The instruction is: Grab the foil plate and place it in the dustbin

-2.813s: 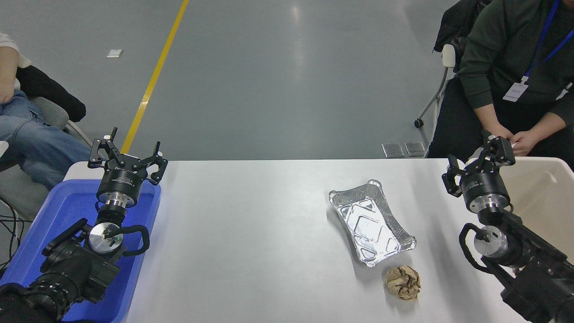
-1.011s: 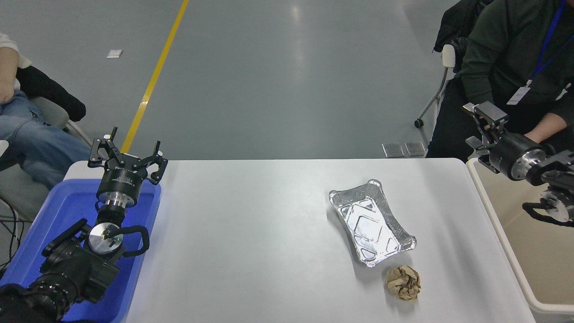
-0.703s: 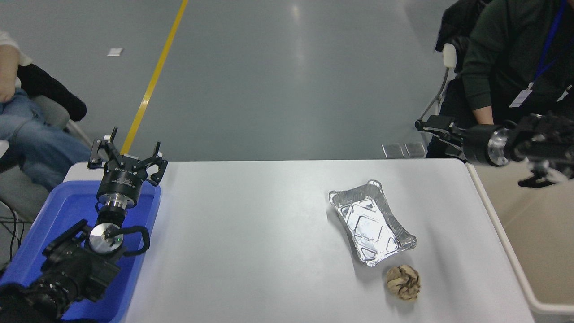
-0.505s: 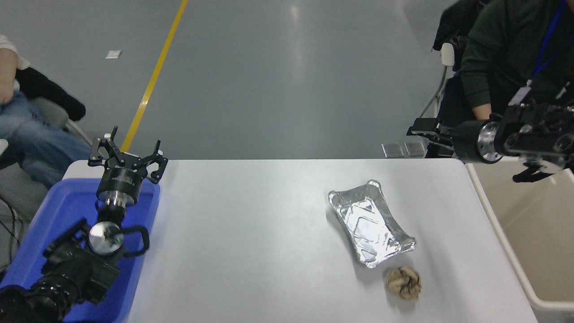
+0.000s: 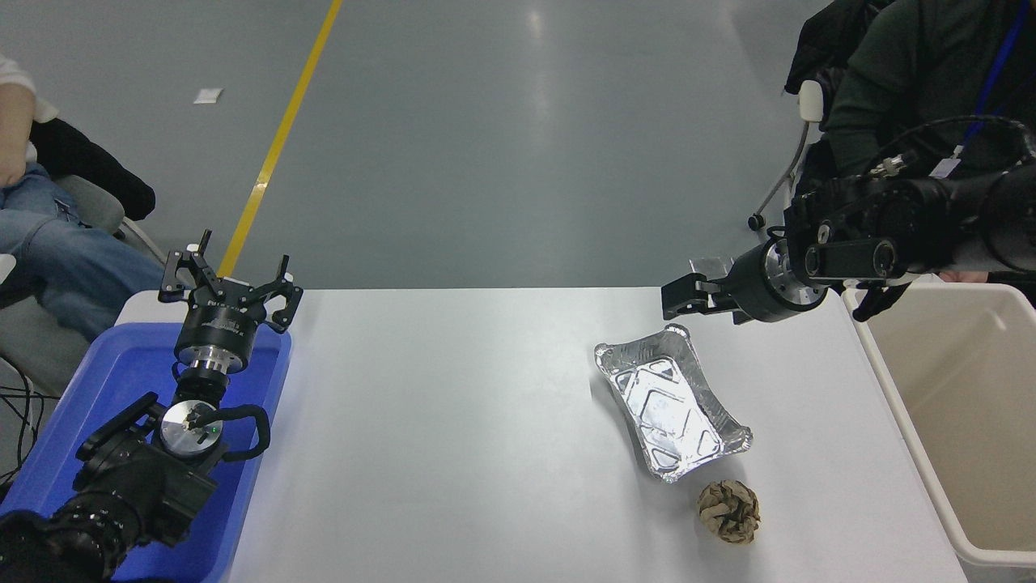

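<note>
White bench (image 5: pixel 486 453) first: I've swung my right hand (image 5: pixel 678 296), grip unreadable, from the dustbin (image 5: pixel 914 421) to just beyond the untouched foil plate (image 5: pixel 670 405).

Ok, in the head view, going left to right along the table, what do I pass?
Blue tray with the parked left claw over it → foil plate → crumpled brown paper ball → right claw, hanging just beyond the plate's far end → dustbin at the table's right edge.
</note>
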`<state>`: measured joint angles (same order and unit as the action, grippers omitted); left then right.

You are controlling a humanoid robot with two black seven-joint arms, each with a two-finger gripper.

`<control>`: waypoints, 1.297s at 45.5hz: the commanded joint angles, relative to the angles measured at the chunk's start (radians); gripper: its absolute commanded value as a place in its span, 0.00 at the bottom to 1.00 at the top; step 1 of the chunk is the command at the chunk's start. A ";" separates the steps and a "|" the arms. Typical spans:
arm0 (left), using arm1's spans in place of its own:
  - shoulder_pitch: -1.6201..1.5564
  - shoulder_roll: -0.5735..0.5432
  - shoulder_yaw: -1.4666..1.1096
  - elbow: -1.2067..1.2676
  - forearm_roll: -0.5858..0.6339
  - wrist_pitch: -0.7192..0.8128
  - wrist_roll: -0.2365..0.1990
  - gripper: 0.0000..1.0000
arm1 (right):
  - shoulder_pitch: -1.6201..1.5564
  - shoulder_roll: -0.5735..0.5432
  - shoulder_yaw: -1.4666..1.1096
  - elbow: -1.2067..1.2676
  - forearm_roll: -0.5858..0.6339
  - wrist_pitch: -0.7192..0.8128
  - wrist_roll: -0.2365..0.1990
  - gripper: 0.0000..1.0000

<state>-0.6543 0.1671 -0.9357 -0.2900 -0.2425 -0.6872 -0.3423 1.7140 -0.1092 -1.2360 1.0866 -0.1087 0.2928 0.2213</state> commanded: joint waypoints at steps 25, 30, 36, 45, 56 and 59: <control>0.001 0.000 0.000 0.000 0.000 0.000 0.000 0.99 | -0.358 0.089 -0.005 -0.278 -0.045 -0.135 0.001 1.00; 0.001 0.000 0.000 0.000 0.000 0.000 0.000 0.99 | -0.407 0.102 -0.010 -0.332 -0.045 -0.161 0.001 0.99; 0.001 0.000 0.000 0.000 0.000 0.000 0.000 0.99 | -0.459 0.109 -0.011 -0.372 -0.046 -0.208 0.001 0.98; 0.001 0.000 0.000 0.000 0.000 0.000 -0.001 0.99 | -0.516 0.109 -0.013 -0.407 -0.092 -0.264 0.003 0.86; 0.001 0.000 0.000 0.000 0.000 0.000 0.000 0.99 | -0.548 0.108 -0.026 -0.409 -0.147 -0.334 0.001 0.51; -0.001 0.000 0.000 0.000 0.000 0.000 0.000 0.99 | -0.548 0.108 -0.037 -0.409 -0.147 -0.334 0.001 0.32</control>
<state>-0.6535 0.1672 -0.9357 -0.2899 -0.2423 -0.6872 -0.3420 1.1967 -0.0028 -1.2525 0.6919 -0.2263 0.0031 0.2227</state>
